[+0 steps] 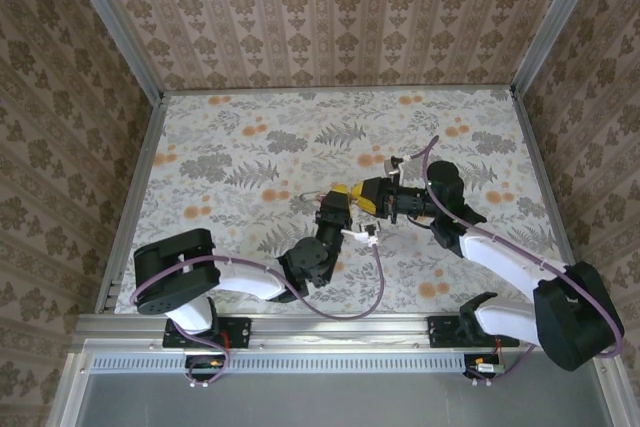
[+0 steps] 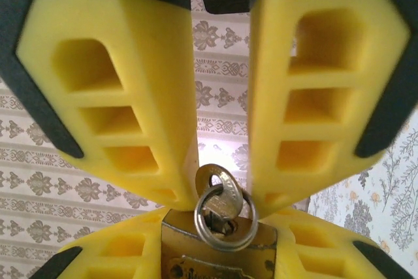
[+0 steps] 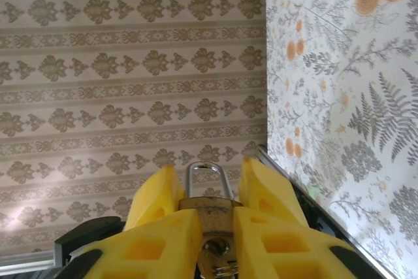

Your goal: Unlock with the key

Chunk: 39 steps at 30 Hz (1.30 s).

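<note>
My two grippers meet tip to tip above the middle of the table, the left gripper (image 1: pixel 338 202) facing the right gripper (image 1: pixel 372 197). The left gripper (image 2: pixel 219 236) is shut on a small brass padlock (image 2: pixel 215 262), its yellow fingers (image 2: pixel 111 253) pressing the body from both sides. A metal key (image 2: pixel 230 202) with a split ring sits in the keyhole. The right gripper's fingers (image 2: pixel 163 115) flank the key head with a gap on each side. In the right wrist view the right gripper (image 3: pixel 217 230) stands open around the padlock (image 3: pixel 209 217), the shackle (image 3: pixel 209 176) pointing away and the key (image 3: pixel 222 267) nearest the camera.
The floral tabletop (image 1: pixel 250 147) stretches on all sides of the grippers. Metal rails (image 1: pixel 135 187) and patterned walls close it in at the left, right and back. A purple cable (image 1: pixel 375 282) loops between the two arms near the front.
</note>
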Available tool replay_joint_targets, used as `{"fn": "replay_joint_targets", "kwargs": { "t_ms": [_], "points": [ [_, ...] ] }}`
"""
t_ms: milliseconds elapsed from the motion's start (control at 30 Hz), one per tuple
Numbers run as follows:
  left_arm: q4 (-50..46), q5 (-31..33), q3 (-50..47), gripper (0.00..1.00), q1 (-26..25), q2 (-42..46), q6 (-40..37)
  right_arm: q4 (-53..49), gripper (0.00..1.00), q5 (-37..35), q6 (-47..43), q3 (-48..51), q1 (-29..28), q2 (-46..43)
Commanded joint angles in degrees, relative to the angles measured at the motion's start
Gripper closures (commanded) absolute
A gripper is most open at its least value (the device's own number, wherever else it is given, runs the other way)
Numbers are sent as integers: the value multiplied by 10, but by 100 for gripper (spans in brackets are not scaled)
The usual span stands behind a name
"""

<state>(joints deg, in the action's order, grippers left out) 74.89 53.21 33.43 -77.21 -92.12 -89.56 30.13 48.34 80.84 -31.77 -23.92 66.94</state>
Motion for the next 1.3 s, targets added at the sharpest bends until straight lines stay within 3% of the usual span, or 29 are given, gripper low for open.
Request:
{"fn": "replay_joint_targets", "kwargs": {
  "t_ms": [0, 167, 333, 467, 800, 967, 1167, 1267],
  "points": [
    [-19, -92, 23, 93, -25, -21, -7, -38, 69, 48, -45, -26, -7, -37],
    [-20, -84, 26, 93, -26, -23, 3, -129, 56, 32, -111, -33, 6, -67],
    [-20, -77, 32, 93, -25, -34, 7, -126, 43, 36, -120, -21, 14, -80],
    [-22, -70, 37, 93, -25, -35, 27, -127, 39, 30, -136, -6, 22, -96],
    [-45, -55, 48, 94, -26, -43, 64, -102, 37, 39, -129, 19, 51, -123],
    [-97, -54, 58, 94, -25, -37, 109, -158, 37, 43, -172, 5, 80, -139],
    [-317, -76, 82, 93, -19, 31, 258, -323, 39, 5, -316, -23, 105, -166],
    [-543, -132, 129, 92, -6, 85, 395, -331, 42, 0, -340, -21, 113, -170]
  ]
}}
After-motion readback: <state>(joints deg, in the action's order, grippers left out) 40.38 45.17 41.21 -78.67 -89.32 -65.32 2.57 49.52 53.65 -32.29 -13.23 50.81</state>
